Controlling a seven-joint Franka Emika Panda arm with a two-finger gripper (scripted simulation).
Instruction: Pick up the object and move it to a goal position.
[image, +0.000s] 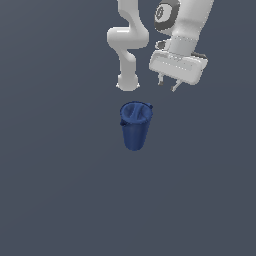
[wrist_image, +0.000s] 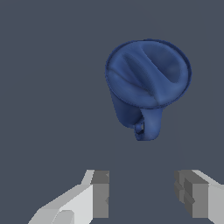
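Observation:
The dark blue pitcher (image: 135, 125) stands upright on the grey floor, wider at the rim, with small nubs on the rim. In the wrist view the pitcher (wrist_image: 146, 83) shows its ridged top and a handle-like loop on its side. My gripper (image: 167, 85) hangs above the pitcher and toward the exterior view's right, apart from it. The gripper (wrist_image: 142, 194) is open and empty, and its grey fingertips (wrist_image: 100, 194) stand well apart.
The arm's white base (image: 127, 82) stands on the floor just behind the pitcher. The flat grey floor (image: 60, 190) spreads out on all sides.

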